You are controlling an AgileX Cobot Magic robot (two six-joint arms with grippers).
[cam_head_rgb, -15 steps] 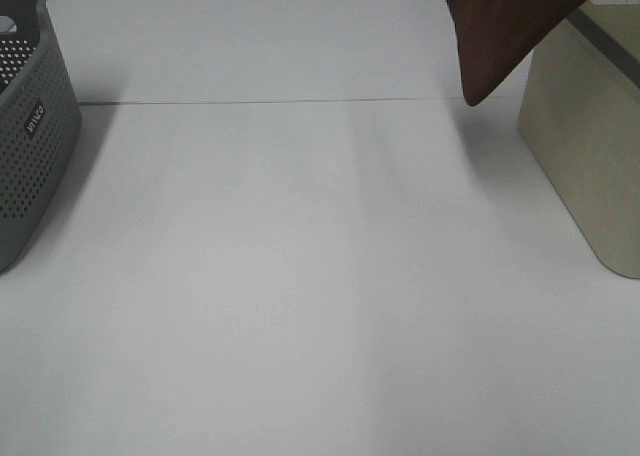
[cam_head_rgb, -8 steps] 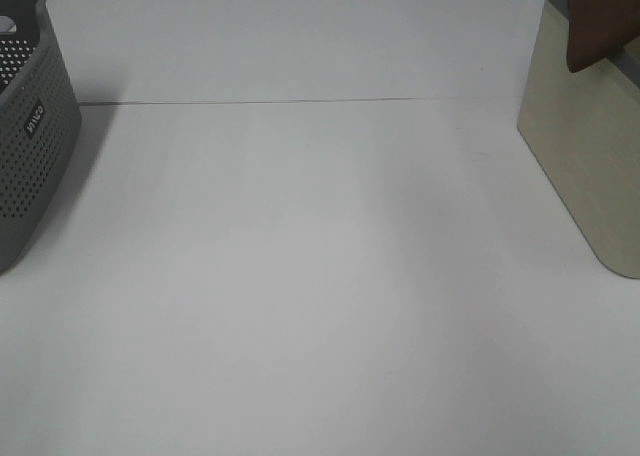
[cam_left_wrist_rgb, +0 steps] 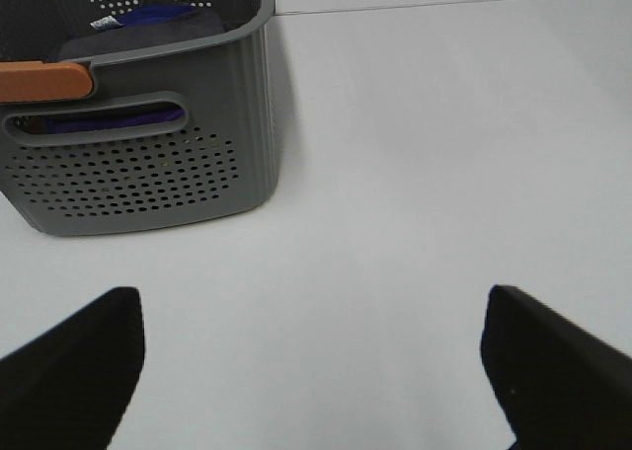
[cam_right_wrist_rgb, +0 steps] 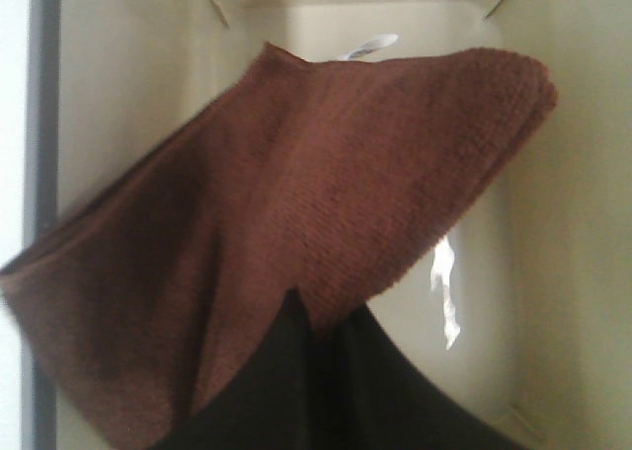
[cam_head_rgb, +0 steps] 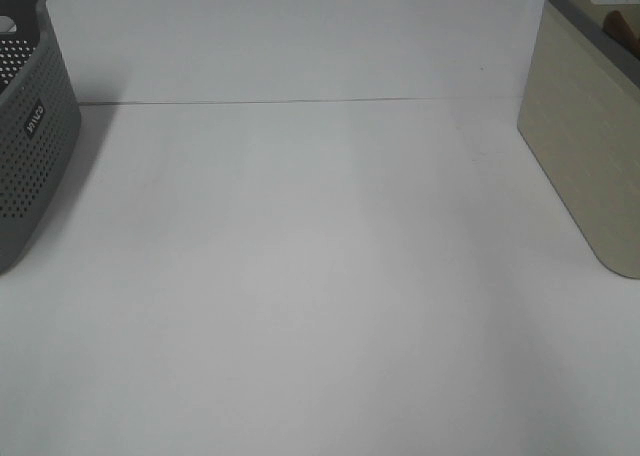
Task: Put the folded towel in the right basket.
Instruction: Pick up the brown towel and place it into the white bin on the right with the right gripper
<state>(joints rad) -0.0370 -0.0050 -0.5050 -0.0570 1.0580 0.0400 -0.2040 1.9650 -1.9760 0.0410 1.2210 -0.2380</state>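
The folded brown towel [cam_right_wrist_rgb: 296, 213] hangs inside the beige right basket [cam_right_wrist_rgb: 128, 85], above its floor. My right gripper [cam_right_wrist_rgb: 321, 356] is shut on the towel's edge; the fingertips show in front of the cloth. In the exterior high view only a small brown corner of the towel [cam_head_rgb: 626, 22] shows over the rim of the right basket [cam_head_rgb: 585, 146], and neither arm shows there. My left gripper [cam_left_wrist_rgb: 316, 371] is open and empty, well above the white table near the grey basket [cam_left_wrist_rgb: 138, 164].
The grey perforated left basket [cam_head_rgb: 30, 126] stands at the table's left edge and holds a purple cloth [cam_left_wrist_rgb: 148, 21]; an orange piece [cam_left_wrist_rgb: 44, 78] sits on its rim. The white table [cam_head_rgb: 300, 256] lies between the two baskets.
The brown towel has moved right and down, from above the table beside the beige basket to inside it. It has nearly left the exterior high view.
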